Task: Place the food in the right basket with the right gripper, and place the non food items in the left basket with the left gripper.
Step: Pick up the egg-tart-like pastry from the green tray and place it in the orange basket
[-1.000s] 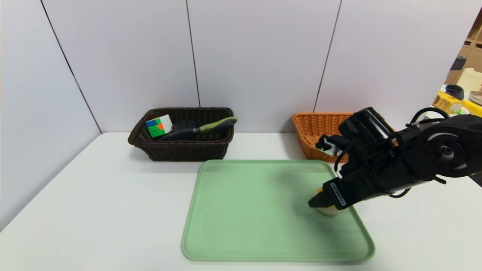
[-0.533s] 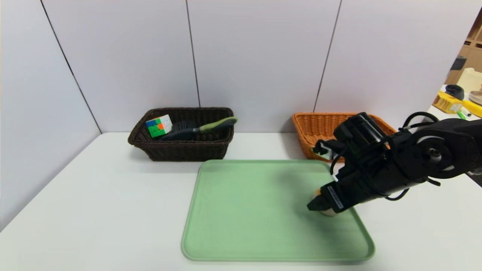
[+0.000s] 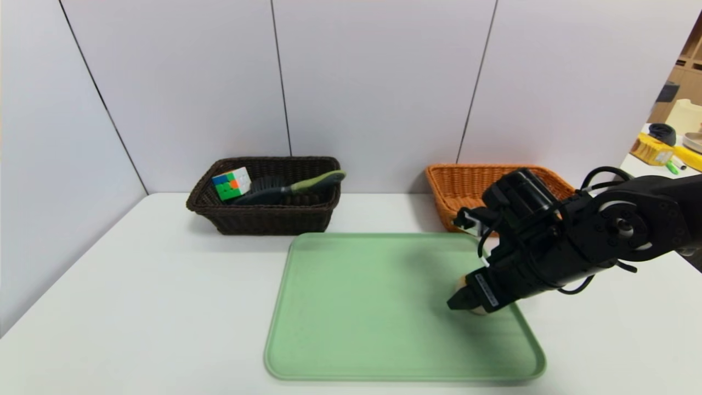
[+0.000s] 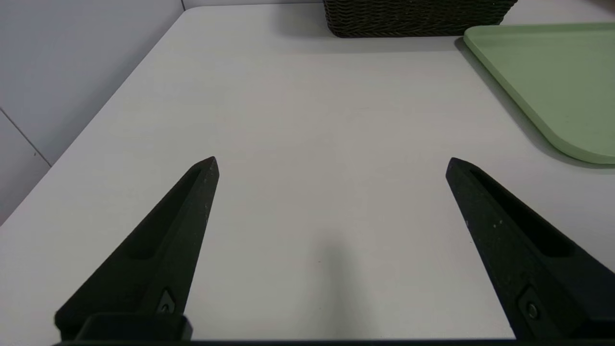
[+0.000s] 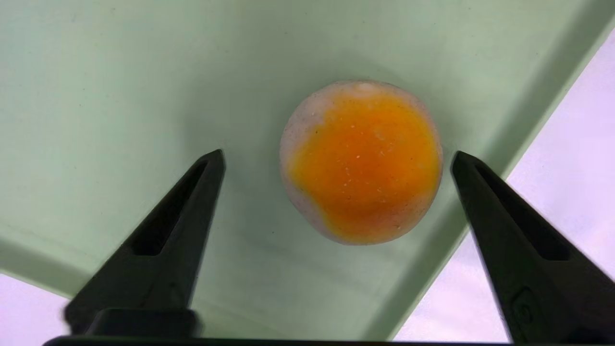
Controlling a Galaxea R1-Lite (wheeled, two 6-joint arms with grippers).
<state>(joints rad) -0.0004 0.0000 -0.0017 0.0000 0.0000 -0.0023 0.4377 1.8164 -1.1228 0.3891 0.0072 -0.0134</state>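
The food, a round off-white bun with an orange top, lies near the right edge of the green tray. My right gripper is down over it, open, one finger on each side with a gap to each. In the head view the right gripper hides nearly all of the bun. The puzzle cube and the brush lie in the dark brown left basket. The orange-tan right basket stands behind the right arm. My left gripper hangs open over bare table, holding nothing.
Both baskets stand against the back wall, just beyond the tray's far corners. In the left wrist view the dark basket and a corner of the tray lie ahead. The tray's raised rim runs close beside the bun.
My right arm has sunk slightly lower, and its gripper still covers most of the bun. Cube, brush and baskets have not moved.
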